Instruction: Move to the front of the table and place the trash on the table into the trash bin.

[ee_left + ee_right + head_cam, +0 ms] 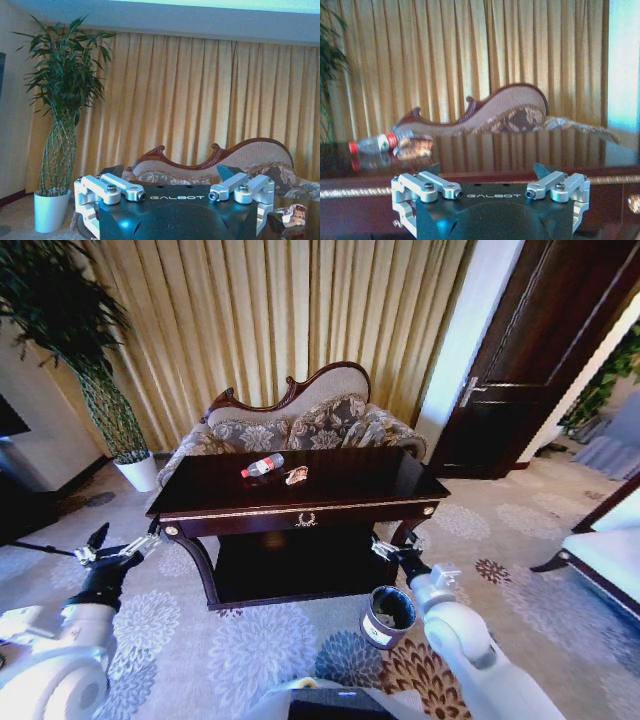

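Bottle [262, 466] and wrapper [296, 475] on table [300, 508], sofa [300, 425] behind, both grippers [108, 548] [392, 552] seemingly spread

- tabletop [340, 485]: dark brown gloss, gold trim edge, gold emblem on front
- bottle [262, 466]: clear, red label, red cap
- wrapper [296, 475]: brownish
- trash bin [388, 616]: dark, pale band
- carpet [250, 650]: grey, white floral medallions
- curtains [280, 310]: gold
- sofa [300, 425]: grey-brown floral, dark red-brown wood frame

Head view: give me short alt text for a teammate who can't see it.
A dark table holds a plastic bottle and a brownish wrapper, with a sofa behind. Both grippers hang low before it, left and right, open, with the trash bin on the carpet near the right.
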Motion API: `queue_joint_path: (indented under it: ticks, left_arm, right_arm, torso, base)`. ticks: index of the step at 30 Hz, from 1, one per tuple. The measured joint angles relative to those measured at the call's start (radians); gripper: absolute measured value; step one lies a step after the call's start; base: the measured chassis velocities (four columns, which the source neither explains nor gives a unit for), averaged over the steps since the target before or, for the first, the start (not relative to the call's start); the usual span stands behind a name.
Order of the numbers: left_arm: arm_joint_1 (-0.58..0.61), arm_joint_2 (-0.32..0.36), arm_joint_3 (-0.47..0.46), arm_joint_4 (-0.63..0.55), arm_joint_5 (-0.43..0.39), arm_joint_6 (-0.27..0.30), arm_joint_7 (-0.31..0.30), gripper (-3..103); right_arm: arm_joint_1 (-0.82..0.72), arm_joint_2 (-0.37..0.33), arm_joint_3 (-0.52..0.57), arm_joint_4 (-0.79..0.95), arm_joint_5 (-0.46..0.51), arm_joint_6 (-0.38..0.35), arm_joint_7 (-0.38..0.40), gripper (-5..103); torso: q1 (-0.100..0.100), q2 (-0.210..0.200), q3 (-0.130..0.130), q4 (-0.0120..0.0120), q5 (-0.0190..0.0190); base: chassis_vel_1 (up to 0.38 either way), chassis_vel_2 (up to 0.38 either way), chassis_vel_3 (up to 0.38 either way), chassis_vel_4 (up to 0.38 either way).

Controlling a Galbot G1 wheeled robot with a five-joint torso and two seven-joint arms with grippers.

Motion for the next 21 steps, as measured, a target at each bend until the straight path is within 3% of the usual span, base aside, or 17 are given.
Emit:
queue_joint_path:
  ticks: [21]
  left_arm:
    - [0.010, 0.003, -0.015, -0.004, -0.014, 0.023, 0.000, 100]
  right_arm:
    - [0.007, -0.008, 0.024, 0.071, 0.022, -0.005, 0.006, 100]
  torso:
    - [0.000, 0.000, 0.000, 0.0001, 0.0000]
  base:
    - [-0.011, 0.013, 0.012, -0.011]
